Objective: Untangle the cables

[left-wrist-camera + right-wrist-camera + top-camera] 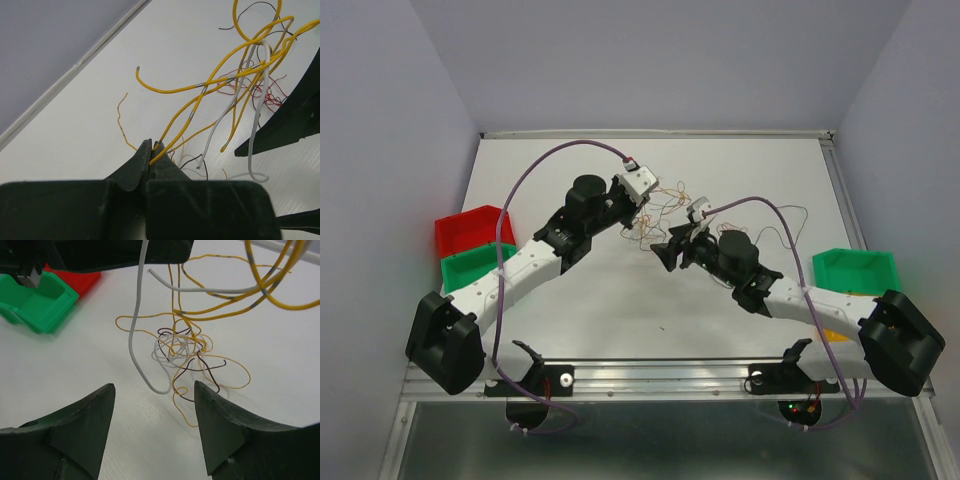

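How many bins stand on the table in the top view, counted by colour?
Red: 1, the red bin
Green: 2, the left green bin and the right green bin
Yellow: 1, the yellow bin
Total: 4 bins

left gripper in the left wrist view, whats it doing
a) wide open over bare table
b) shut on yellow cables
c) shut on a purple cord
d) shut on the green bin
b: the left gripper has its fingers pressed together, and yellow cables run out from between the tips.
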You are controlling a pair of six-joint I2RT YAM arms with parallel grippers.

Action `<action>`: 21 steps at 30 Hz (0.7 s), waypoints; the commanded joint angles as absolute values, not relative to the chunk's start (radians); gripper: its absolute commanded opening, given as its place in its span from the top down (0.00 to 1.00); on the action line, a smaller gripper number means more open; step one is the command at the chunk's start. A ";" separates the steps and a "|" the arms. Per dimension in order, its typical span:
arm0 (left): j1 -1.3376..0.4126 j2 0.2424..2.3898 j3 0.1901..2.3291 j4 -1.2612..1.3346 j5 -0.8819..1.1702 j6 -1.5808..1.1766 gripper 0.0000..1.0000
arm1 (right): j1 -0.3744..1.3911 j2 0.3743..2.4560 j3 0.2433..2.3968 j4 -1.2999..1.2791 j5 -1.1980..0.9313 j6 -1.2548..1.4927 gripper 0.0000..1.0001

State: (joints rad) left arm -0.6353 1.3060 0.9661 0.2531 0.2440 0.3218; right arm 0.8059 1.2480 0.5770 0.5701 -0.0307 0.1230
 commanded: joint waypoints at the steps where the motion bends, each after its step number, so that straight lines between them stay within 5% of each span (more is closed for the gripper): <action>1: -0.638 1.273 1.005 0.293 0.265 0.311 1.00 | 0.805 1.239 0.605 0.765 -0.005 0.089 0.31; 5: -0.640 1.275 1.006 0.291 0.264 0.308 1.00 | 0.805 1.230 0.591 0.790 -0.018 0.083 0.40; 10: -0.612 1.281 1.014 0.290 0.304 0.273 1.00 | 0.805 1.213 0.580 0.807 -0.028 0.084 0.97; 21: -0.275 1.387 1.086 0.339 0.287 0.071 1.00 | 0.805 0.840 0.425 0.620 0.161 0.129 0.99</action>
State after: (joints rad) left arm -0.3489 1.3479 1.0245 0.2695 0.3340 0.1463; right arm 0.8062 0.9852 0.4778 0.7048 0.0425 0.1108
